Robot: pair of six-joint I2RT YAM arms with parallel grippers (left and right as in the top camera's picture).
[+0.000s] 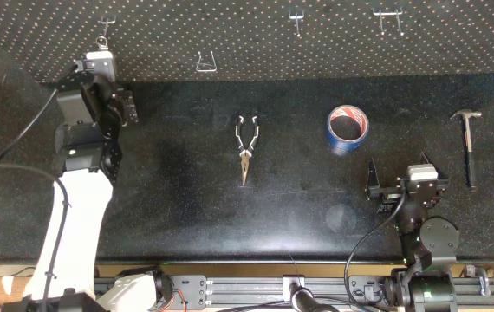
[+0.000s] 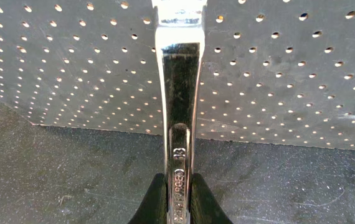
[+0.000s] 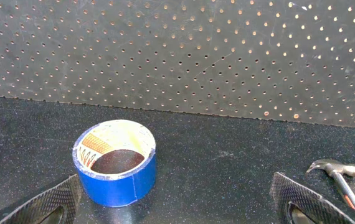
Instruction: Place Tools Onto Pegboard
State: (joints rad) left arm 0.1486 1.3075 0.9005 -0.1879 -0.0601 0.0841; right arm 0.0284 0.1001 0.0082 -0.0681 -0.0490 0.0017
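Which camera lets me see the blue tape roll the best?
The right wrist view: the blue tape roll sits close and whole, ahead of the open fingers, showing its side and hollow middle. The top view has it small, from above, left of the hammer. The left wrist view faces the pegboard and a held wrench.

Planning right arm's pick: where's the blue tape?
Top view, right of centre: blue tape between pliers and hammer, just ahead of the open right pincer.

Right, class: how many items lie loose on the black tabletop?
3: silver needle-nose pliers in the middle, a blue tape roll right of them, a black-handled hammer far right.
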